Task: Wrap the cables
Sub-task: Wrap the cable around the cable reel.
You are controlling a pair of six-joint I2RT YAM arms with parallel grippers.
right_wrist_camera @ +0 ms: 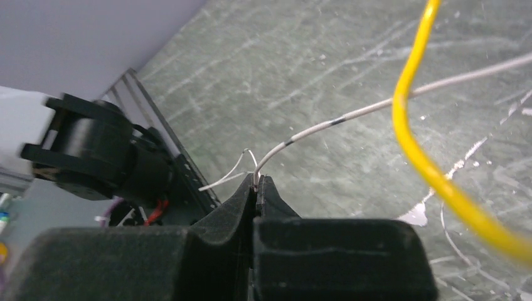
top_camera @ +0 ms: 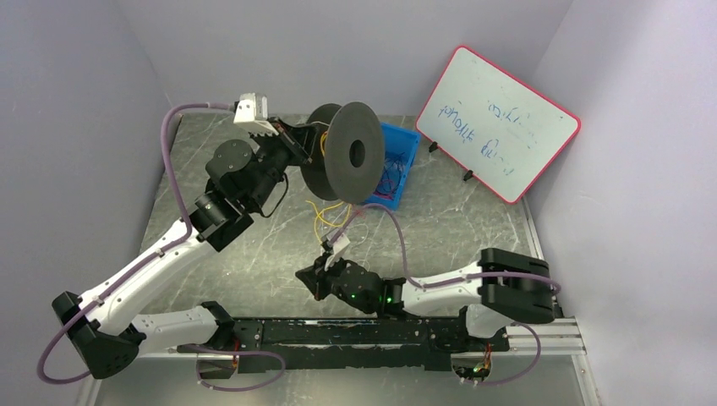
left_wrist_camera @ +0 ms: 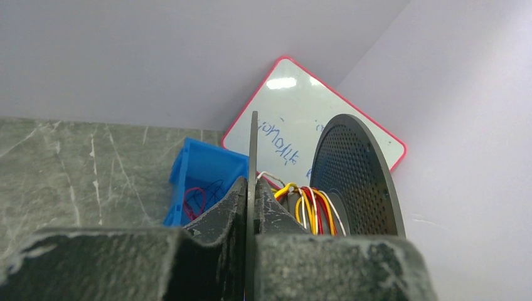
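A black spool [top_camera: 342, 152] is held above the back of the table. Red, yellow and white cables [left_wrist_camera: 312, 210] are wound on its hub, between the near flange [left_wrist_camera: 253, 144] and the perforated far flange [left_wrist_camera: 357, 175]. My left gripper [top_camera: 298, 139] is shut on the near flange's edge, seen close in the left wrist view [left_wrist_camera: 253, 188]. Loose yellow and white cables [top_camera: 325, 211] hang from the spool to the table. My right gripper [top_camera: 330, 258] is low over the table, shut on a white cable [right_wrist_camera: 326, 125] at its fingertips [right_wrist_camera: 257, 184]. A yellow cable [right_wrist_camera: 426, 157] loops past it.
A blue bin [top_camera: 396, 165] holding red and dark wires [left_wrist_camera: 196, 199] stands just right of the spool. A red-framed whiteboard [top_camera: 495, 123] leans at the back right. Purple arm hoses [top_camera: 173, 161] arch beside both arms. The black base rail [top_camera: 355, 334] runs along the near edge.
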